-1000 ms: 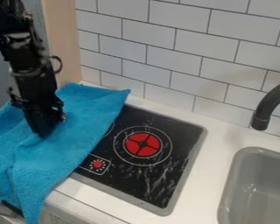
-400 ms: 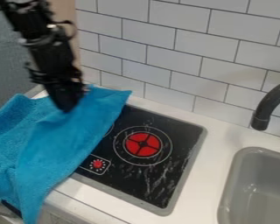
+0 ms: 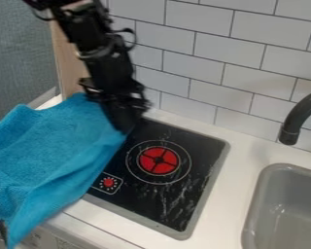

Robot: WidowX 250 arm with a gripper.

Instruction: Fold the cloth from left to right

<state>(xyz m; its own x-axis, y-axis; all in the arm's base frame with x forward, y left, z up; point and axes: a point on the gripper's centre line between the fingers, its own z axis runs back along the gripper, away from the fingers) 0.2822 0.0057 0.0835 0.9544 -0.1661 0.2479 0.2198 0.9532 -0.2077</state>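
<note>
The black gripper (image 3: 126, 130) hangs pointing down at the upper right edge of the blue cloth (image 3: 51, 146), over the back left part of the stove. Its tip meets the cloth's right edge in the view; whether it holds the cloth cannot be told. The cloth lies spread over the counter's left side and the stove's left edge, with its lower corner hanging over the counter's front. Part of its back right edge is hidden behind the gripper.
The black stove (image 3: 184, 192) with a red burner (image 3: 159, 160) is right of the cloth. Farther right are a grey sink (image 3: 265, 194) and a dark faucet (image 3: 291, 129). A white tiled wall (image 3: 203, 53) rises behind, and a wooden panel stands at the back left.
The gripper has moved right and slightly back across the cloth. The cloth's back right corner no longer shows over the stove's back edge, and its left part looks flatter.
</note>
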